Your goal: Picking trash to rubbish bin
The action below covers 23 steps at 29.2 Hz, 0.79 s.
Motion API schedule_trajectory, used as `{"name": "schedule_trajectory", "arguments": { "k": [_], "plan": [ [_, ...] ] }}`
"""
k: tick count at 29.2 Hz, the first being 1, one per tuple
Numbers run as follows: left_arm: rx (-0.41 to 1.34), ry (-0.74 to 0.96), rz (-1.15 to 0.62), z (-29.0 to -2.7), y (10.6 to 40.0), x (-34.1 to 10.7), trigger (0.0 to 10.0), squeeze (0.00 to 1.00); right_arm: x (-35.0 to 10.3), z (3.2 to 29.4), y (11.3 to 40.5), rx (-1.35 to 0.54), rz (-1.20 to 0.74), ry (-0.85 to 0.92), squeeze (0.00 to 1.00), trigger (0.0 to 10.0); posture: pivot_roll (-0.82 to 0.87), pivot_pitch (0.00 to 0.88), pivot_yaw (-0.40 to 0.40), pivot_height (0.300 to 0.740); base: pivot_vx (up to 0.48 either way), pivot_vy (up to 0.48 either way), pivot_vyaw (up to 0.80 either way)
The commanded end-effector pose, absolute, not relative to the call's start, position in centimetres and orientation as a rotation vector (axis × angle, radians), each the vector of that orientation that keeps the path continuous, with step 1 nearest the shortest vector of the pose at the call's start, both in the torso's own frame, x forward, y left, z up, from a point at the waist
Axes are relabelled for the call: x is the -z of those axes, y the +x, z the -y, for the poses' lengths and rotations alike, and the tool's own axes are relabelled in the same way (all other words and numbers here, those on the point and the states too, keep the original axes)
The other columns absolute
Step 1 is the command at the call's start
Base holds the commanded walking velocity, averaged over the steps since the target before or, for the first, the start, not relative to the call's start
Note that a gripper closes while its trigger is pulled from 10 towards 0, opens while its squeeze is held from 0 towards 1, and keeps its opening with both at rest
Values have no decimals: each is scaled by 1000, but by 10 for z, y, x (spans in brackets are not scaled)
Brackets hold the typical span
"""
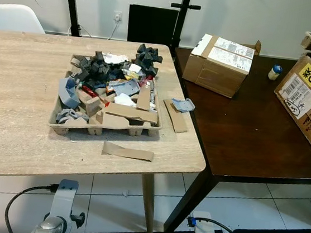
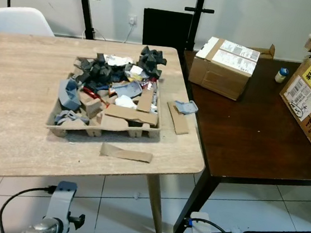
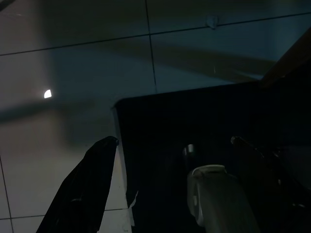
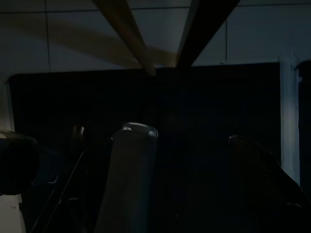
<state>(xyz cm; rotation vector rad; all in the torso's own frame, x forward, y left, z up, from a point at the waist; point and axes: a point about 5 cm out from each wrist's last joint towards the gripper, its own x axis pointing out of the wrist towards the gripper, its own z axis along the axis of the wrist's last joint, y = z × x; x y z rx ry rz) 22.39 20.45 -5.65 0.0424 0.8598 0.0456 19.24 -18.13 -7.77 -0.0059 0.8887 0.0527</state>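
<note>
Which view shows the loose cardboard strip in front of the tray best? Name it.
The left eye view: the cardboard strip lies whole and unblocked on the light table. The right eye view shows the same. Both wrist views are dark, aimed at the floor.

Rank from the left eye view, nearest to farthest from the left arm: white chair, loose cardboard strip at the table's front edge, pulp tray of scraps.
1. Loose cardboard strip: front of the light wooden table, just above the left gripper, which hangs low over the floor.
2. Pulp tray: mid-table, behind the strip.
3. White chair: far-left corner, beyond the table.
</note>
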Motion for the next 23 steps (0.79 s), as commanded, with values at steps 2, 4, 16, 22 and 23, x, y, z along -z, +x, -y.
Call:
{"name": "schedule_trajectory", "arguments": {
  "k": [2, 4, 16, 22, 23],
  "plan": [
    [-52, 63, -878, -206, 220, 59, 10000, 0, 84, 189, 181, -4, -955, 13, 0, 10000, 70, 119, -36, 740, 0, 0, 0],
    [-62, 93, -896, -215, 214, 61, 10000, 0, 87, 216, 168, 177, -1026, 14, 0, 10000, 73, 116, -37, 740, 0, 0, 0],
    [-154, 117, -952, -245, 195, 65, 10000, 0, 39, 361, 132, 990, -874, -7, 0, 10000, 73, 120, -26, 740, 0, 0, 0],
    [-155, 129, -952, -247, 195, 64, 10000, 0, -47, 431, 172, 1113, -585, -227, 0, 10000, 75, 117, -26, 740, 0, 0, 0],
    [-155, 129, -952, -247, 195, 64, 10000, 0, -47, 431, 172, 1113, -585, -227, 0, 10000, 75, 117, -26, 740, 0, 0, 0]
  ]
}}
